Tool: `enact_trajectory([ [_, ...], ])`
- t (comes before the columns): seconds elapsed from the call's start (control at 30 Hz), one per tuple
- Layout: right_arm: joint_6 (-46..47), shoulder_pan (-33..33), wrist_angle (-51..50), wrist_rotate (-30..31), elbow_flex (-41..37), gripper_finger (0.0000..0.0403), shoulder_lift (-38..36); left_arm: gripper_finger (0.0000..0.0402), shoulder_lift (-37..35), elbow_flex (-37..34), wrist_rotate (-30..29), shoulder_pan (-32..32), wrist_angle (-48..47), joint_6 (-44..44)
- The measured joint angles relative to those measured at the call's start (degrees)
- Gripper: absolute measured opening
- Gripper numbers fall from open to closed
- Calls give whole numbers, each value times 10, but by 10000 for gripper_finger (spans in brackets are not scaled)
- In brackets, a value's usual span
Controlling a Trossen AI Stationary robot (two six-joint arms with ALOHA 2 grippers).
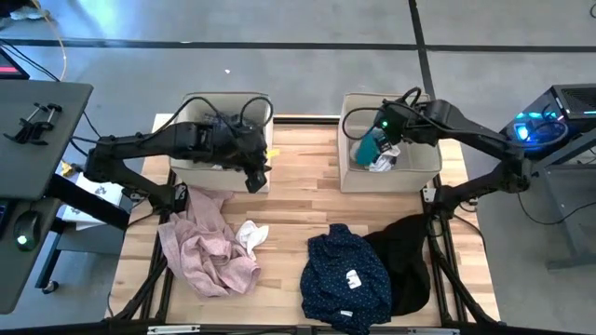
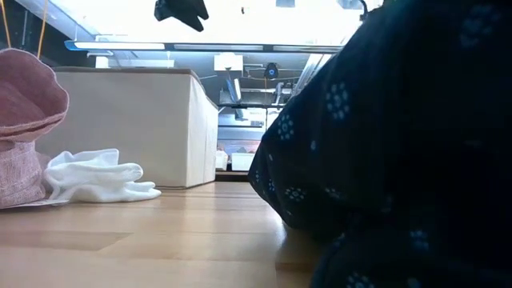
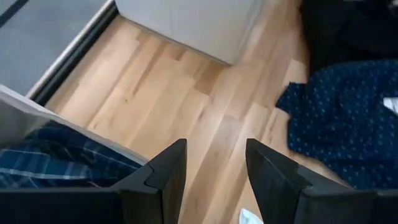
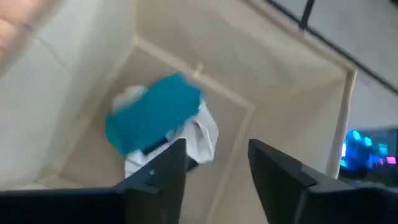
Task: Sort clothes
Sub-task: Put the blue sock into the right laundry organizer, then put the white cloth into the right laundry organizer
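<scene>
My left gripper (image 3: 214,180) stands open above the near right corner of the left beige box (image 1: 223,130), nothing between its fingers. A blue plaid shirt (image 3: 53,165) lies in that box. My right gripper (image 4: 217,177) is open over the right beige box (image 1: 424,163), where a teal piece (image 4: 152,115) lies on a white piece (image 4: 202,137). On the table lie a pale pink shirt (image 1: 209,244), white socks (image 1: 251,234), a navy dotted shirt (image 1: 346,276) with a white label (image 1: 354,279), and a black garment (image 1: 407,256) partly under it.
Bare wood runs between the two boxes and down the table's middle (image 1: 298,177). A stand with a screen (image 1: 33,121) is off the left edge, and blue-lit equipment (image 1: 549,126) off the right. In the low view the navy shirt (image 2: 400,144) blocks the right half.
</scene>
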Motion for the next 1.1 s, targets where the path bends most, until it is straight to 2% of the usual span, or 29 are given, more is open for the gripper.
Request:
enact_trajectory([
  [0.13, -12, -5, 29, -48, -29, 191, 0, 151, -3, -29, -10, -32, 0, -27],
  [0.3, -48, 31, 111, -84, -53, 194, -1, 151, -4, -103, -4, -90, 5, -78],
  [0.47, -92, 74, 196, -87, -63, 194, -1, 151, -4, -188, 61, -149, 61, -139],
  [0.57, -116, 91, 224, -87, -63, 194, -1, 151, -4, -235, 114, -185, 105, -144],
  [0.7, -139, 100, 232, -87, -63, 194, -1, 151, -4, -296, 119, -225, 139, -144],
  [0.9, -140, 101, 233, -87, -63, 194, -1, 151, -3, -402, 90, -242, 230, -230],
  [1.0, -140, 105, 235, -100, -63, 194, -1, 143, -3, -454, 123, -237, 311, -269],
  [1.1, -141, 120, 247, -127, -63, 194, -1, 108, 2, -486, 145, -230, 354, -288],
])
